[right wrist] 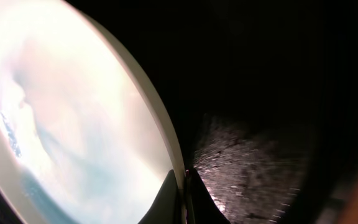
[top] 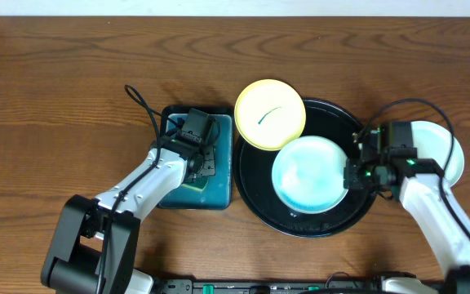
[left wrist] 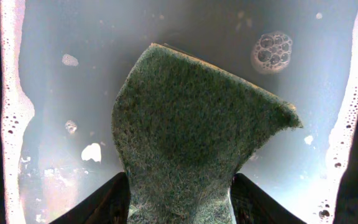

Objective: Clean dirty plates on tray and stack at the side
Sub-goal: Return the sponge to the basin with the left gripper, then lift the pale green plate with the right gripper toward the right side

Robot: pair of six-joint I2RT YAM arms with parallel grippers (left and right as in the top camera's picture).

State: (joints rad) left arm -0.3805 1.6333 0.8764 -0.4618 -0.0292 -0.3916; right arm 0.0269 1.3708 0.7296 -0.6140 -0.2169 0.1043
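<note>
We judge scrubbing is starting: right gripper [right wrist: 184, 186] pinches the mint plate [top: 308, 174] by its rim; left gripper [left wrist: 179, 193] straddles the sponge [left wrist: 185, 124], grip unclear. Next we need sponge on plate.

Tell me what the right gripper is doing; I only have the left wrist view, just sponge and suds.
Observer: The right gripper is shut on the rim of a mint plate in the black tray.
Operator: Is that plate dirty?
Observer: Yes, teal smears across it.
Operator: Other plates?
Observer: A yellow plate overlaps the tray's far rim; a third plate sits outside, right of the tray.
</note>
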